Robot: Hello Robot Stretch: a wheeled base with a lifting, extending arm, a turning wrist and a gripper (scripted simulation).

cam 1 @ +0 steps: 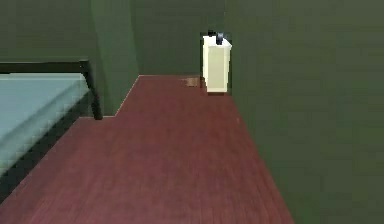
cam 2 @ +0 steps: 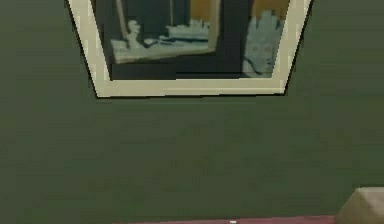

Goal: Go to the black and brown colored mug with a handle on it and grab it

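A cream cabinet [cam 1: 216, 66] stands upper middle, a dark thing [cam 1: 213, 37] on top; a bed [cam 1: 35, 105] lies left. The tool's state cannot be told.

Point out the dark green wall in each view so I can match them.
Forward view: the dark green wall runs along the right side, with the pale cabinet at its far end.
Arm side view: it spans the picture, bearing a framed picture.
Shared landmark: the red-brown floor at the wall's foot.

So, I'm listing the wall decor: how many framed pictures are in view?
1: a pale-framed picture hangs on the green wall at the top of the arm side view. Others may hang outside the views.
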